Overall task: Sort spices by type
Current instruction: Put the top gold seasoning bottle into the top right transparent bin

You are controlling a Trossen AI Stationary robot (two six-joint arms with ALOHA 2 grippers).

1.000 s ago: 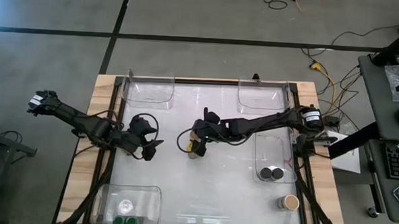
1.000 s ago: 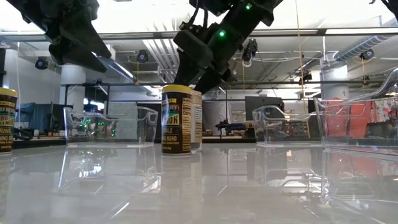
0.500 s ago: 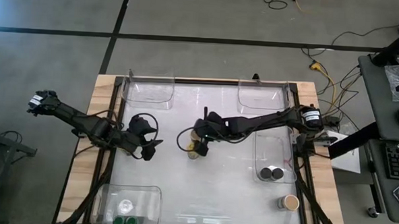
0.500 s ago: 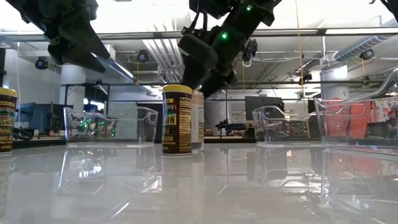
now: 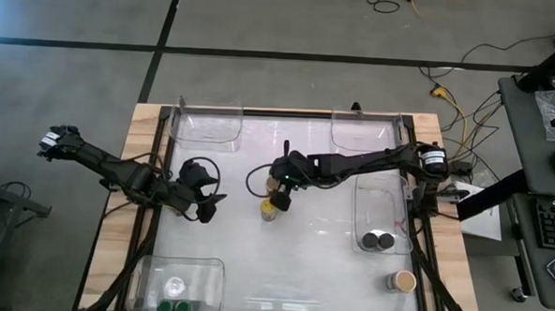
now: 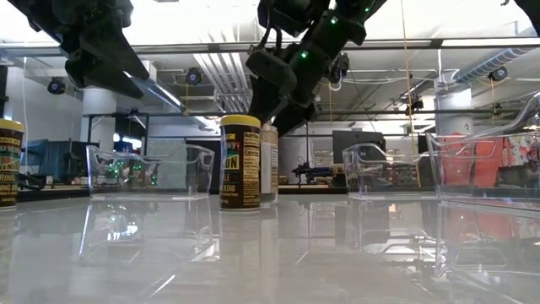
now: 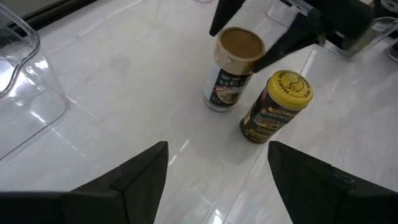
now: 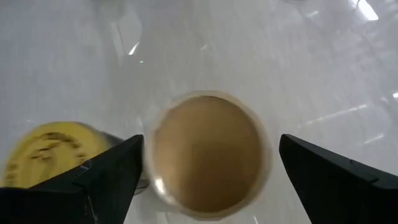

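The right gripper hangs over the middle of the table, its fingers spread wide and straddling the tan-lidded jar directly beneath it, one finger on each side of the lid and neither visibly touching it. Seen through the right wrist view, the tan lid sits centred between the two dark fingers, with the yellow-lidded jar just beside it, outside one finger. In the low view the gripper stands above the jar tops, its fingers angled down toward the pair; both jars stand upright on the table surface, so close to each other that they may be touching.

The left gripper waits off to the side of the two jars, well apart from them, raised above the table, its fingers parted and holding nothing. From its wrist view the yellow-lidded jar lies nearer to it and the tan-lidded jar just beyond, with the right gripper's dark fingers reaching over that farther jar.

Beyond the right gripper, toward its arm's base, a clear tray holds two black-lidded jars, and another tan-lidded jar stands on the table just outside that tray. On the left gripper's side, at the table's near corner, another clear tray holds green-lidded jars. Two more clear trays sit along the far edge
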